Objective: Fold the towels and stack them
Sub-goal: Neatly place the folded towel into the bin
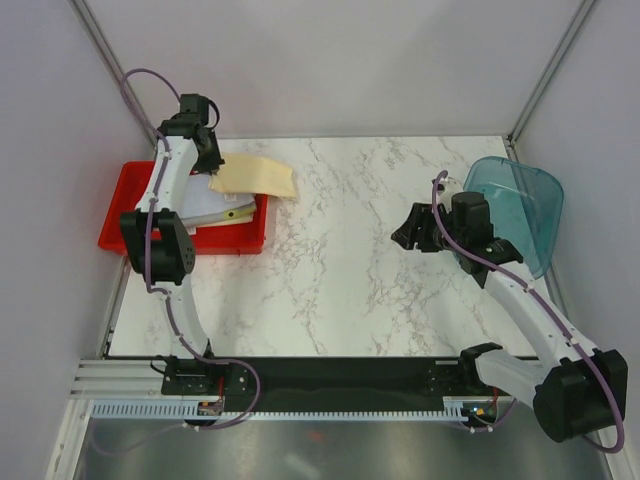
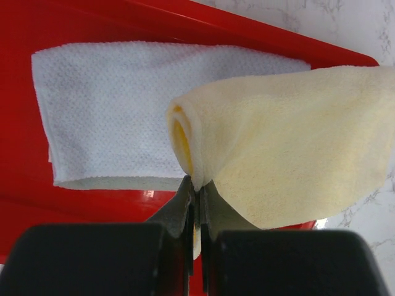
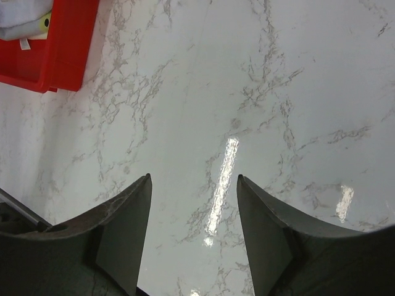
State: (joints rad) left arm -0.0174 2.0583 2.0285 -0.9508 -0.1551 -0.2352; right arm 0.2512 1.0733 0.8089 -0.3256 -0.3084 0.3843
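Note:
My left gripper (image 2: 199,184) is shut on the edge of a folded pale yellow towel (image 2: 296,148), which hangs above the red tray (image 2: 92,24). From above, that yellow towel (image 1: 255,177) juts out over the tray's back right corner, with the left gripper (image 1: 211,172) at its left end. A folded white towel (image 2: 117,117) lies flat in the tray beneath it, also visible as the white towel (image 1: 215,210) from above. Over the right part of the table my right gripper (image 1: 404,232) stands open, its fingers (image 3: 126,228) holding nothing above bare marble.
The red tray (image 1: 120,225) sits at the table's left edge. A translucent teal basket (image 1: 520,205) stands at the right edge, just behind the right arm. White marble tabletop (image 1: 350,250) spreads between them. Metal frame posts rise at the back corners.

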